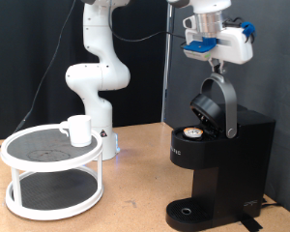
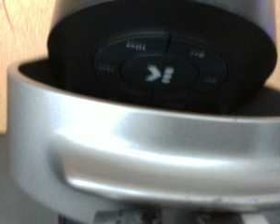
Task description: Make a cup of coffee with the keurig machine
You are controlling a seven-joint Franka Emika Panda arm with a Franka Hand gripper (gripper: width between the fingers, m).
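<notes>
The black keurig machine point(image 1: 222, 159) stands at the exterior view's right with its rounded lid point(image 1: 215, 101) raised. A small white pod with a brownish top point(image 1: 192, 132) sits in the open chamber. My gripper point(image 1: 215, 68) points down from above, its fingertips at the top of the raised silver handle. The wrist view is filled by the lid's dark button panel point(image 2: 154, 70) and its silver handle band point(image 2: 140, 131), very close; my fingertips just show at the bottom edge. The white cup point(image 1: 79, 130) stands on the top shelf of a white rack, far from the gripper.
The white two-tier round rack point(image 1: 48, 179) stands at the exterior view's left on the wooden table point(image 1: 135, 203). The arm's white base point(image 1: 95, 87) rises behind it. The machine's round drip base point(image 1: 188, 213) holds nothing.
</notes>
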